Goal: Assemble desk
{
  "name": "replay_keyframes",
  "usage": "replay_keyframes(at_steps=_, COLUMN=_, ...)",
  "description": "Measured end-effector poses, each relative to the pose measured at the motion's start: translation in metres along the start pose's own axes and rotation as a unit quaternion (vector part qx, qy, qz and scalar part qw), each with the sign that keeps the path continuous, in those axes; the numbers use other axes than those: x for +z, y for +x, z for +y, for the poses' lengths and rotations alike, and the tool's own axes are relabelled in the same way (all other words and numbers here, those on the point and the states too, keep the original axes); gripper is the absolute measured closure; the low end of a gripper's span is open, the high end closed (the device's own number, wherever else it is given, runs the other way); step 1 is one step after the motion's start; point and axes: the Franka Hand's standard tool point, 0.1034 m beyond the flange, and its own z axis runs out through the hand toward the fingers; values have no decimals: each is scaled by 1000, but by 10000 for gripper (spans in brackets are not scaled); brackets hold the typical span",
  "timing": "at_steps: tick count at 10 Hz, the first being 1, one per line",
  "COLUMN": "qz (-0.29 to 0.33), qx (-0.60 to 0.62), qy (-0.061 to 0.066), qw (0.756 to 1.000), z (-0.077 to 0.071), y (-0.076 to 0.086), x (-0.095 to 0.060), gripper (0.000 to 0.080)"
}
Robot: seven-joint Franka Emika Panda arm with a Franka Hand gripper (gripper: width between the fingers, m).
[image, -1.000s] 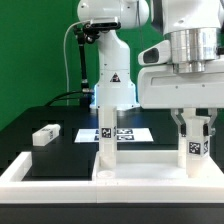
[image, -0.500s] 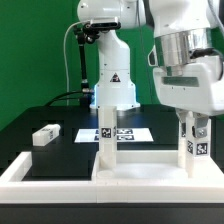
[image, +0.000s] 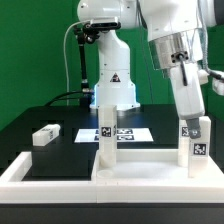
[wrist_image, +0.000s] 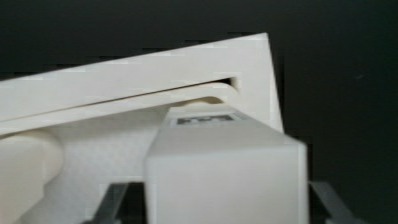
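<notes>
White plastic is most of what I see from here: the slab lies flat at the front of the black table, tucked against the raised rim, and I'll place everything else from that slab. Three legs stand upright on it. One leg rises from the slab's corner toward the exterior view's left, its tag facing the camera, free of the arm. Another leg stands at the slab's far end toward the exterior view's right, and the gripper is down over its top, tilted, with the fingers partly closed and pressed to the sides of that leg, so it has hold of it. In the wrist view the same leg fills the foreground with the slab's edge behind it, and dark finger tips show either side of the block. A fourth leg lies on its side on the table, well off the slab toward the exterior view's left. The marker board lies flat just behind the slab.
</notes>
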Motion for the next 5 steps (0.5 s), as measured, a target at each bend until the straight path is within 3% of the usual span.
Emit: replay_keyframes(at_steps=5, qz=15, qx=62, qy=1, qw=998, z=-2, y=7, x=-3, gripper=504)
